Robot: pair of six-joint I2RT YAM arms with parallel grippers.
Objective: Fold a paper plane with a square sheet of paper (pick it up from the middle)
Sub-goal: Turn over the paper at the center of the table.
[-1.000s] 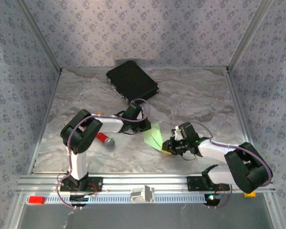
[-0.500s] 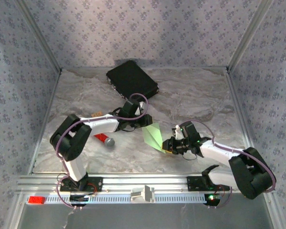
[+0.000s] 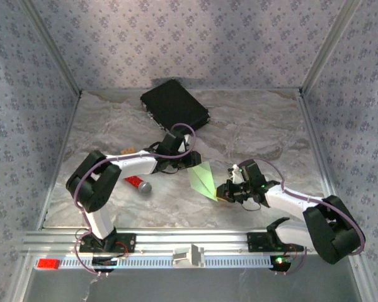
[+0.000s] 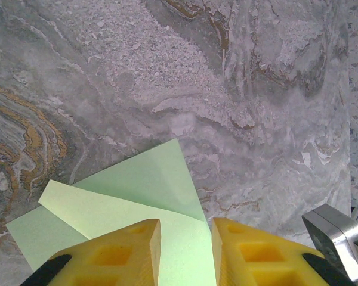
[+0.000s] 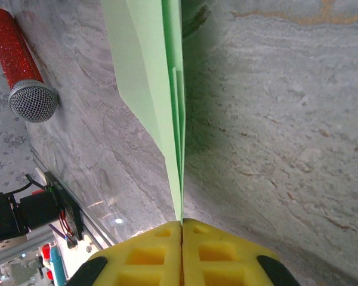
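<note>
Soft, even light from above.
Faint shadows on the counter (image 3: 258,126); right wrist view: dark shadow beside the green paper (image 5: 146,77), bright glint lower left.

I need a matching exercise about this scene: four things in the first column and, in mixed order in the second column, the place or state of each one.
Column 1
1. black case
2. red microphone
3. left hand
4. right hand

Column 2
A. shut on the folded green paper
B. open, just above the paper
C. near the far edge of the table
D. lying to the left of the paper

Pairs: 1-C, 2-D, 3-B, 4-A
</note>
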